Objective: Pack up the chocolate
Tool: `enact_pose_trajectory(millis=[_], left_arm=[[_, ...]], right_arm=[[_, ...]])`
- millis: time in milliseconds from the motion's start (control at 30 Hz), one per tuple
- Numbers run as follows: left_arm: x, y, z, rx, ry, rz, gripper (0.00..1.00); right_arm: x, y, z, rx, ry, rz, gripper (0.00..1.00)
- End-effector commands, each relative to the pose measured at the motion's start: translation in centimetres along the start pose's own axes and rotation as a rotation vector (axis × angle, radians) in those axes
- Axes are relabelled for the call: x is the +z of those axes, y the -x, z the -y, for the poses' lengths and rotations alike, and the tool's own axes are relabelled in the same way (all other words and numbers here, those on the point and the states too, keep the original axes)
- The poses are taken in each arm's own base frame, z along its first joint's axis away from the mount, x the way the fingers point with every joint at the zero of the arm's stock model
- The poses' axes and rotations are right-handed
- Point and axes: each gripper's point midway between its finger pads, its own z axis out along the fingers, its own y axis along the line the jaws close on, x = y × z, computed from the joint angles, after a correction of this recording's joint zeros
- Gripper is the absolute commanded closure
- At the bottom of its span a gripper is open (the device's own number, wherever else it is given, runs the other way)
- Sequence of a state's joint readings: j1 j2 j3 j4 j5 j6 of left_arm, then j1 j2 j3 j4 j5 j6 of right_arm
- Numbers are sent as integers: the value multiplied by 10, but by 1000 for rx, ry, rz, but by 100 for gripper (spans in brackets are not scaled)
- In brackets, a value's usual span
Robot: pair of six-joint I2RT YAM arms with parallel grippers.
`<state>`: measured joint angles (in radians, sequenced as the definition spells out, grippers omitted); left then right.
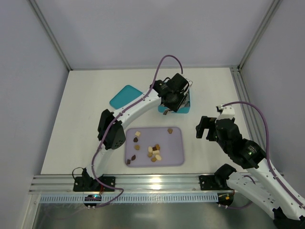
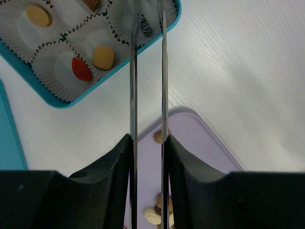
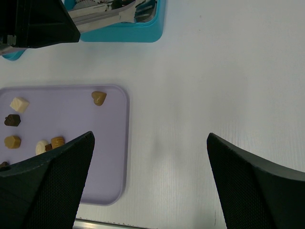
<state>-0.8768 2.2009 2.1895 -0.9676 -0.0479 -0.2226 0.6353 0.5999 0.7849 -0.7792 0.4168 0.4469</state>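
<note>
The left gripper (image 1: 170, 106) hangs over the teal box (image 3: 124, 34), nothing held between its thin fingers (image 2: 133, 71), while the right gripper (image 3: 150, 138) gapes wide beside the purple tray (image 3: 109, 157)

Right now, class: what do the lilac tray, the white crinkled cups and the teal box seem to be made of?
The lilac tray: probably plastic, smooth and matte, with rounded moulded corners. The white crinkled cups: thin paper, judging by their pleated walls. The teal box: likely plastic; smooth, evenly coloured, rounded rim.
</note>
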Motion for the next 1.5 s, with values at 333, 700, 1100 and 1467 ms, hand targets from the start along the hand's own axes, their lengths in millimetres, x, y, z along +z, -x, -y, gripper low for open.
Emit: enact_pose_trajectory(millis=[333, 700, 1100, 1467], left_arm=[[-30, 28, -3, 22, 5, 111, 60], [-44, 38, -5, 21, 7, 148, 59], [-77, 48, -26, -33, 37, 216, 59], [-148, -4, -157, -392, 321, 293, 60]], right_arm=[[1, 8, -3, 7, 6, 36, 0], [2, 7, -3, 0, 6, 29, 0], [3, 6, -6, -5, 17, 23, 0], [0, 7, -13, -4, 68, 27, 0]])
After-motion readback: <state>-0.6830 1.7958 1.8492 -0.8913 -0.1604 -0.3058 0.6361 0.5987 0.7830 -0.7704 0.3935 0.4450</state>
